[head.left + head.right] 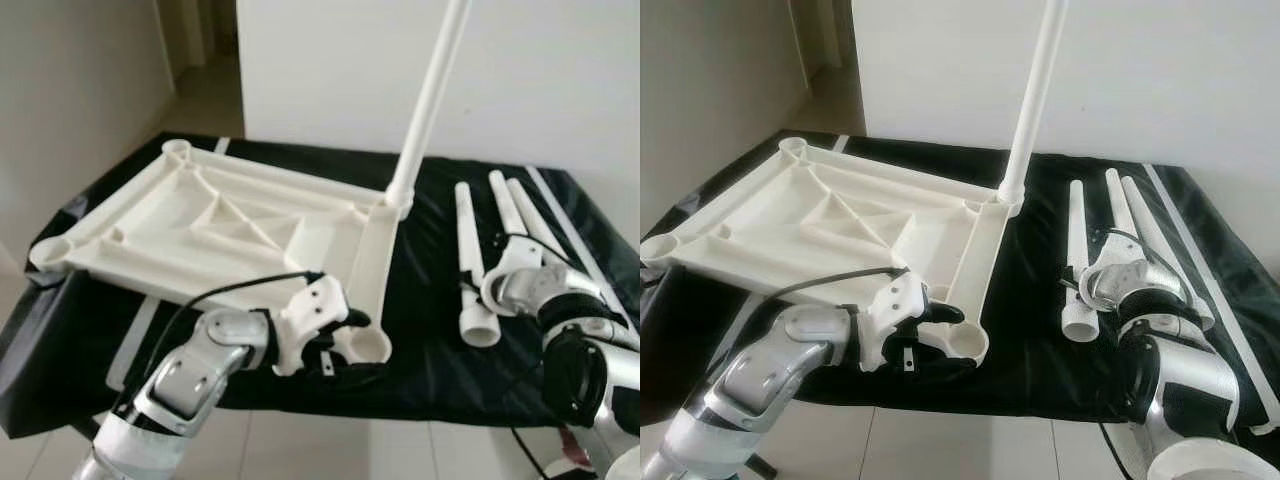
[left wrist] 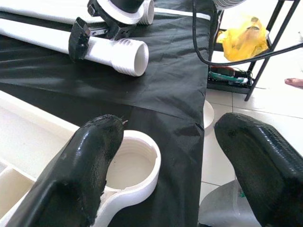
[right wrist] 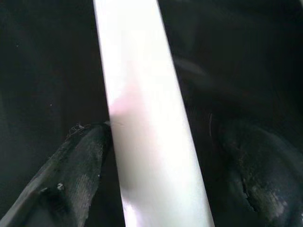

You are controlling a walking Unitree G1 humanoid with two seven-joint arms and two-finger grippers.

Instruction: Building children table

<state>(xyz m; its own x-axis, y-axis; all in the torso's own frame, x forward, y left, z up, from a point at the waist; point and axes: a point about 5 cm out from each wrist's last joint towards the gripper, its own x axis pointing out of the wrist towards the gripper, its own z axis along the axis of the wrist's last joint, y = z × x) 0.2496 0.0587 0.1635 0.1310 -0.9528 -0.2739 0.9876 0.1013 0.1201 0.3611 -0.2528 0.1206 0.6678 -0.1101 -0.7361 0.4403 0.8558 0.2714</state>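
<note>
Two hands work: left hand point(image 1: 345, 345) at tabletop point(image 1: 215, 225) socket, right hand point(image 3: 161, 156) straddling leg point(image 3: 147, 118).

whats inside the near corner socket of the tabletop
Nothing: the near corner socket is an open threaded ring, no leg in it. The left gripper straddles it, one finger covering part of its rim.

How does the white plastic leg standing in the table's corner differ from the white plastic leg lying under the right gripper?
The white plastic leg screwed into the corner socket stands upright; the white plastic leg under the right gripper lies flat on the black cloth.
The standing leg's threaded end sits in the upturned white table top; the lying leg's threaded end is free.
The right gripper straddles the lying leg with open fingers; nothing holds the standing one.
Both are white tapered tubes.
</note>
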